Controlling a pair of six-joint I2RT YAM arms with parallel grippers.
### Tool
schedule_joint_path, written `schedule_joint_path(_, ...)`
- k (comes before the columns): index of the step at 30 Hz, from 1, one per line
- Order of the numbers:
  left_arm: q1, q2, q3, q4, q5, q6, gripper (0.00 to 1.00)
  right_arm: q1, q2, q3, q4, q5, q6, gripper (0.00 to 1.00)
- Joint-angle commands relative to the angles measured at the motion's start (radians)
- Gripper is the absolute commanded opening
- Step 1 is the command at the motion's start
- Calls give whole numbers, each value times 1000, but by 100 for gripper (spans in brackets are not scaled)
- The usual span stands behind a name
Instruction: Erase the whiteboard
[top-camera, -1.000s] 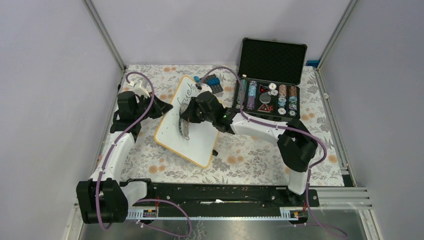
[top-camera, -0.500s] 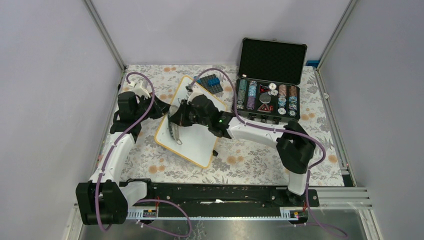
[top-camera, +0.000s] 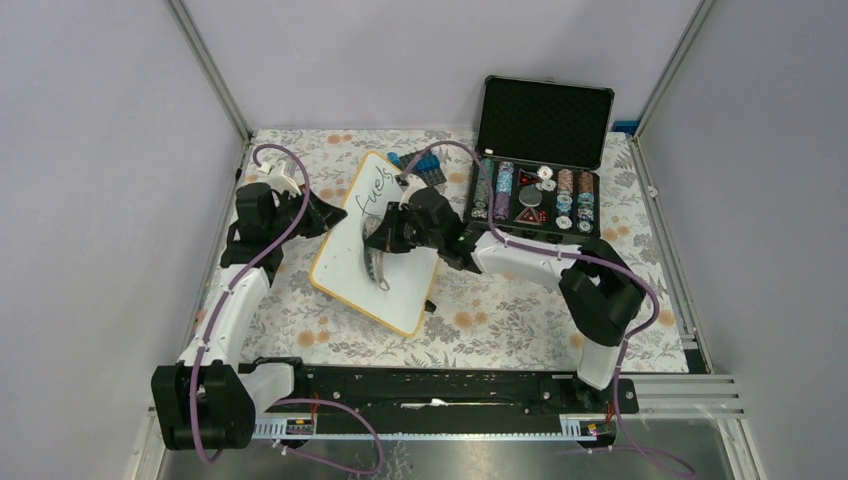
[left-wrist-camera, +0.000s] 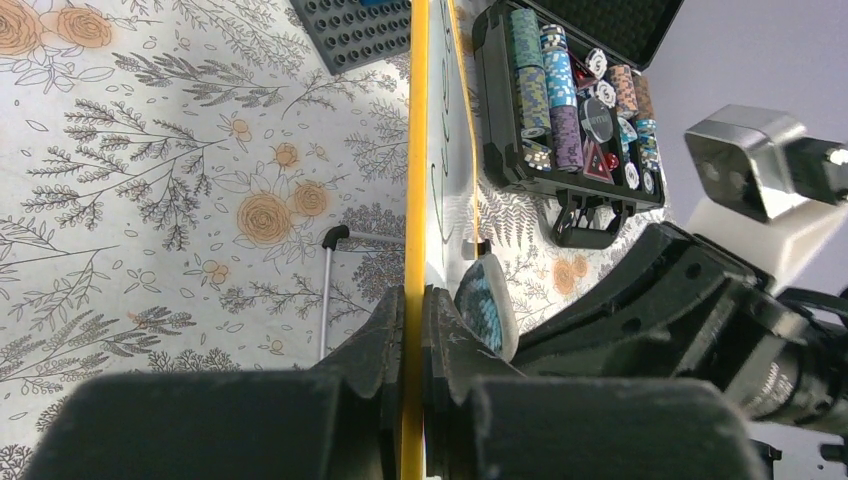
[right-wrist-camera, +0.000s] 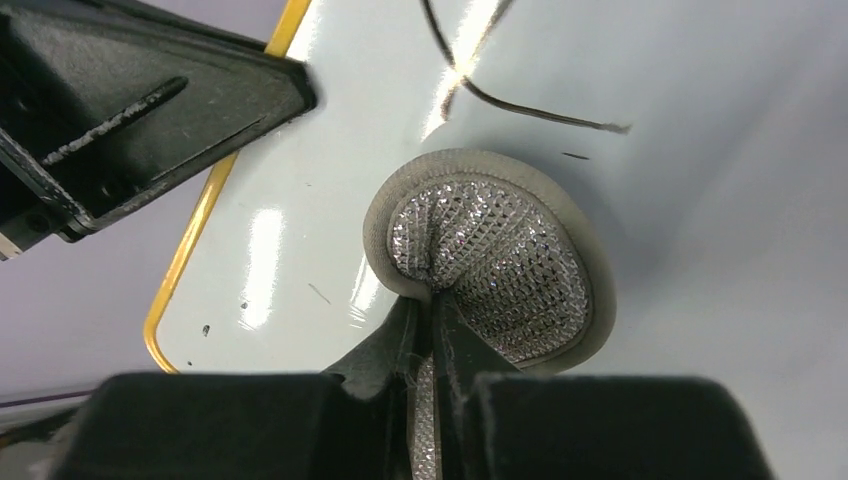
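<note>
Item: whiteboard (top-camera: 400, 290), centre-left of desk (top-camera: 500, 310), its left rim clamped tight between my left fingers (left-wrist-camera: 385, 330). My right fingers (right-wrist-camera: 458, 350) pinch a glittery wiping pad (right-wrist-camera: 500, 250), pressed to the board. The handwriting (top-camera: 378, 190) at the far end is unerased; I judge firm, overlapping strokes toward it. Margins: chip case (top-camera: 535, 195) near on the right, brick plate (top-camera: 425, 165) just beyond the far edge, open desk nearer me.

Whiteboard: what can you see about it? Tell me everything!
The whiteboard is a shiny white rectangle with rounded corners and a thin yellow rim, held at a tilt above the flowery cloth. Black handwriting sits at its far end. The left gripper pinches its rim, jaws shut; the right gripper presses a sparkly pad on it.
</note>
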Motion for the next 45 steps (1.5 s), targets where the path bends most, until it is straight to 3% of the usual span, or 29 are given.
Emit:
schedule_joint_path(1,-33,-30,4,45,60,2,0,129,65,179,-168,-9,-143,0)
schedule_joint_path(5,-37,-31,8,36,49,8,0,224,134,338,-207,-67,-161,0)
schedule_joint_path(8,-36,-34,8,36,49,8,0,241,160,350,-175,-105,-139,0)
schedule_joint_path(11,-38,-37,7,33,46,10,0,215,135,275,-165,-43,-132,0)
schedule_joint_path(17,-40,-40,9,34,51,8,0,49,54,-6,-36,-52,-38,0)
schedule_joint_path(21,-39,-39,10,33,52,8,0,-4,38,-67,-60,-32,-49,0)
schedule_joint_path(28,-39,-39,7,33,44,10,0,102,52,122,-195,25,-186,0)
schedule_joint_path(35,-40,-35,7,34,41,10,0,265,122,328,-237,-33,-248,0)
schedule_joint_path(45,-41,-30,7,33,41,10,0,289,138,321,-216,-121,-279,0)
